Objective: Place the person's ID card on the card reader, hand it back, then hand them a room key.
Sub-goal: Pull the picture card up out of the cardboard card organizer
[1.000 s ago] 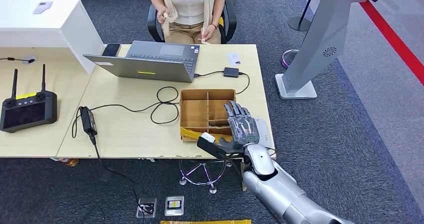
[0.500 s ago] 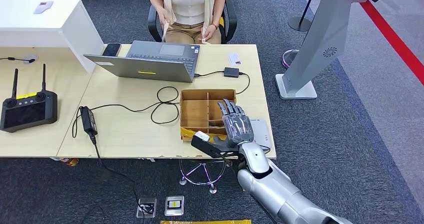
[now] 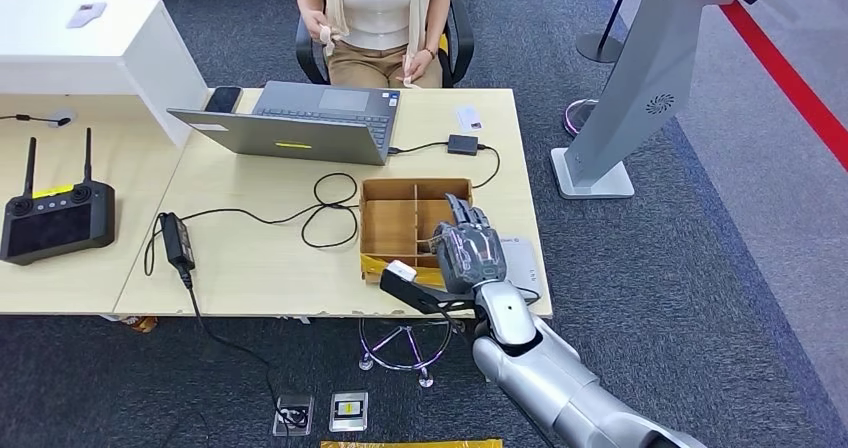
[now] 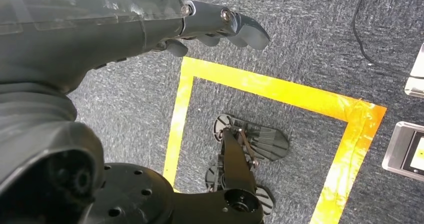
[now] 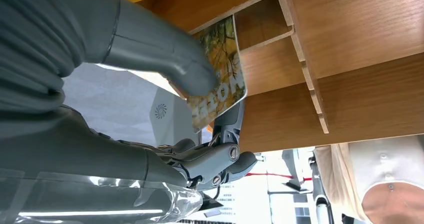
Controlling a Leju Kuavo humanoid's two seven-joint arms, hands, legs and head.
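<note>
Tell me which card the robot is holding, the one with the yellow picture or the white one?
The yellow-pictured card: the right hand pinches it over the wooden divided tray. The small white card lies alone on the table's far side, untouched.

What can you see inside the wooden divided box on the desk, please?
The wooden divided box shows bare compartments on its left side. The right hand hovers over its right compartments, pinching a yellow patterned card; whatever lies beneath the hand is covered.

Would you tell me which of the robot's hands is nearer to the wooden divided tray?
Right. The right hand hovers over the wooden tray, pinching a card; the left hand hangs down above the carpet.
</note>
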